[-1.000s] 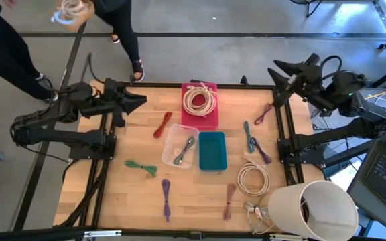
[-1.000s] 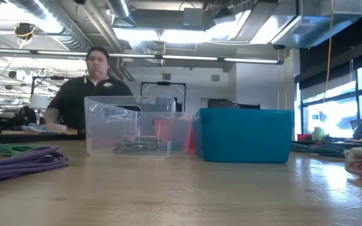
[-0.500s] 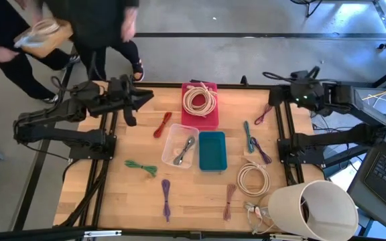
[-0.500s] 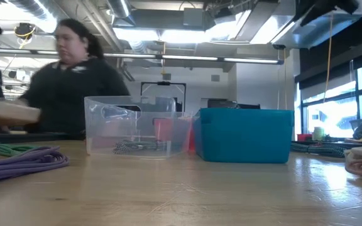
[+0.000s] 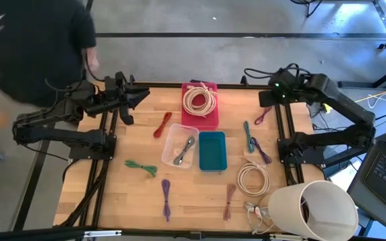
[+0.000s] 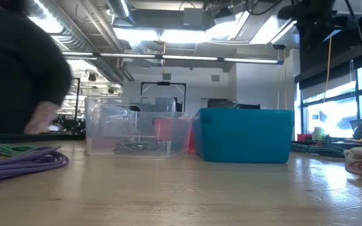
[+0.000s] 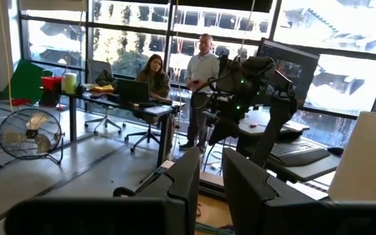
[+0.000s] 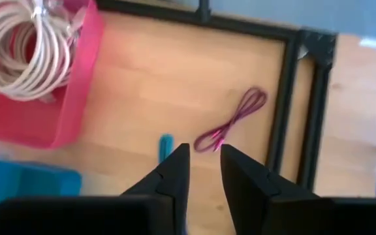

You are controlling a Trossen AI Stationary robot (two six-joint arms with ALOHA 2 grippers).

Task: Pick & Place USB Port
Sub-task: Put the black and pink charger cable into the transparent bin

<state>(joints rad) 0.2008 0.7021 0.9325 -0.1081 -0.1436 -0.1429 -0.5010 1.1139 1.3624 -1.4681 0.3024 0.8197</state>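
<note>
Several bundled cables lie on the wooden table: a magenta one near the far right corner, a teal and purple one, a red one, a green one, a purple one and a white coil. The pink bin holds a white coil, the clear bin a grey cable. The teal bin stands beside it. My right gripper hangs part open above the magenta cable, tipped down. My left gripper waits shut at the far left edge, held level.
A white cylinder lies at the near right corner beside a small cable bundle. A person in black stands at the far left corner, behind my left arm. In the low view, the clear bin and teal bin stand mid-table.
My right arm has dropped lower and tipped its gripper down over the far right corner. The person has moved along the far left side, carrying a tray with a cable coil. My left arm has barely shifted.
</note>
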